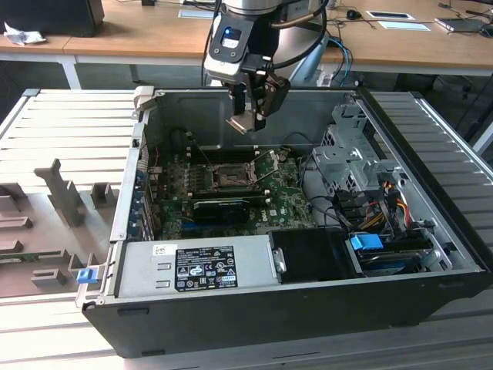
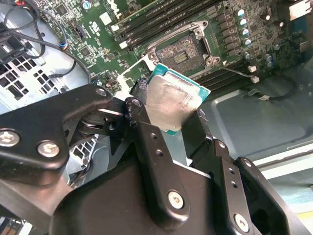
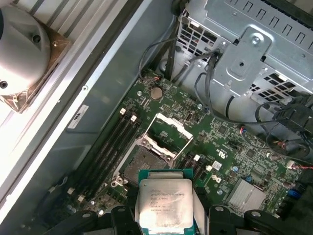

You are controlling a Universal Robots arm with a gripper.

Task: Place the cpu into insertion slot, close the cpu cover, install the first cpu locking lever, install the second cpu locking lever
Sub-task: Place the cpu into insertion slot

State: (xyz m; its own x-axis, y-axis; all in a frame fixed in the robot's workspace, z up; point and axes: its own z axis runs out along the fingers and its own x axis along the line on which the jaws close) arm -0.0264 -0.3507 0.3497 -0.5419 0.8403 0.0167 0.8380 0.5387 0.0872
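Cpu (image 2: 172,105) between jaws (above insertion slot (image 2: 185,51))

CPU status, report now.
Gripper shut on the cpu, held above the motherboard. Insertion slot empty, cpu cover raised. Nothing seen blocking the slot.

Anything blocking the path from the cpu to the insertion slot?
Nothing visible. The gripper holds the cpu in the air over the motherboard. The insertion slot lies exposed, with the cpu cover flipped open beside it.
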